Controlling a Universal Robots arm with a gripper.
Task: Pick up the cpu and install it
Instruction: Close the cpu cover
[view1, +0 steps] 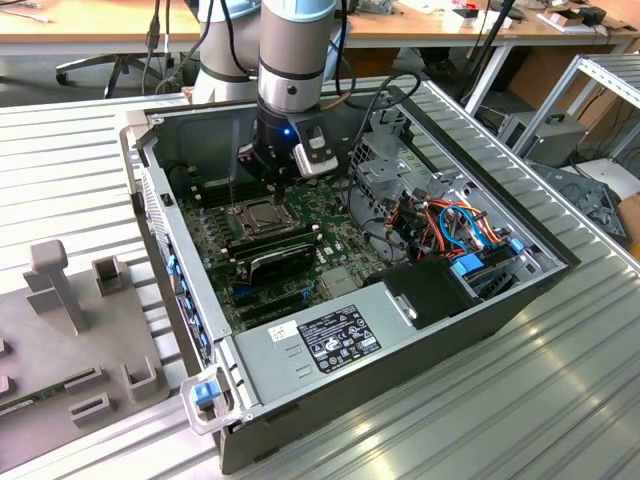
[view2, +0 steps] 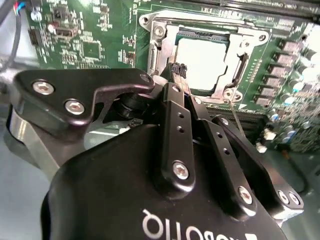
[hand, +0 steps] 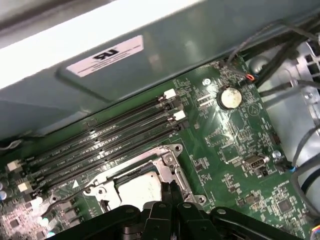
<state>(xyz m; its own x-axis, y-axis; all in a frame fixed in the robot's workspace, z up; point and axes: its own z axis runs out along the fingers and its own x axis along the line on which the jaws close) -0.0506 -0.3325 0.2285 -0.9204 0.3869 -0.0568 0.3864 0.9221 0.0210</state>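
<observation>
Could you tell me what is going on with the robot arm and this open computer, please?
The arm's black gripper hangs inside the open dark grey computer case, its fingers closed together at the edge of the silver metal-framed socket on the green motherboard. The small flat square cpu with the pale grey face lies in that socket, not in the gripper. Whether the fingertips touch the socket I cannot tell.

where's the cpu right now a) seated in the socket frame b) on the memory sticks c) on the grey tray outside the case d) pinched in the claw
a: the cpu lies flat inside the socket frame, the claw poised at the frame's edge
</observation>
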